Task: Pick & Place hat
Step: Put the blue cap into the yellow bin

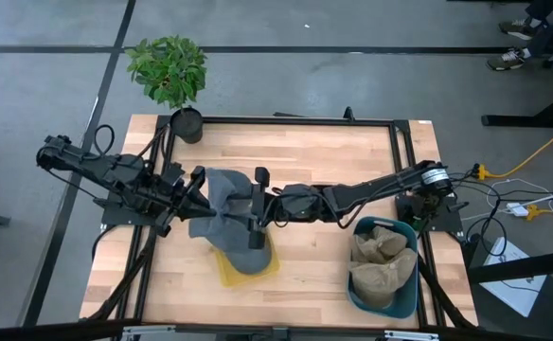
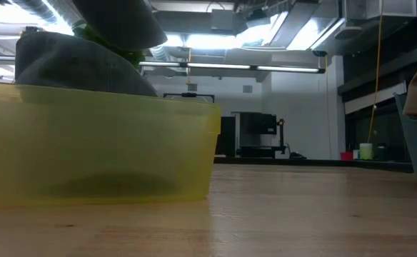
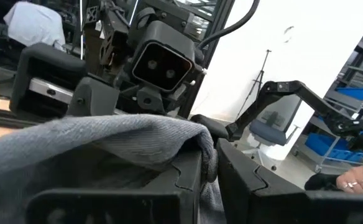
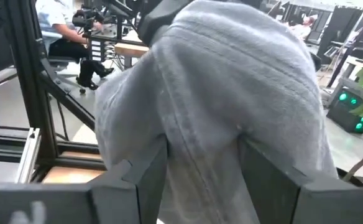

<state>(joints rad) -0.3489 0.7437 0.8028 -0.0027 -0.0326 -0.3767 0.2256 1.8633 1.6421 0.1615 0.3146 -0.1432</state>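
A grey fabric hat (image 1: 227, 216) is stretched between both grippers above a yellow bin (image 1: 258, 272) at the table's near middle. In the low view another grey hat (image 2: 73, 66) bulges above the yellow bin's rim (image 2: 101, 96); its lower part is hidden behind the bin's wall. My left gripper (image 1: 196, 189) is at the held hat's left side and is shut on it. My right gripper (image 1: 256, 216) is at the hat's right side and is part open around it. My left gripper (image 3: 211, 155) pinches a folded edge of the hat (image 3: 200, 134) between its two fingers, coming level from the table's left. The cloth drapes away from the fingers in a broad fold. My right gripper (image 4: 203, 155) has a thick bunch of the hat's cloth (image 4: 200, 168) between its two fingers (image 4: 147, 171), coming from the table's right. The cloth swells out beyond the fingers in several folds.
A teal bin (image 1: 404, 289) with tan hats (image 1: 381, 258) stands at the table's near right corner. A potted plant (image 1: 169, 71) stands at the far left corner. Black frame rails run along the table's edges. Bare wood lies between the two bins (image 2: 315, 207).
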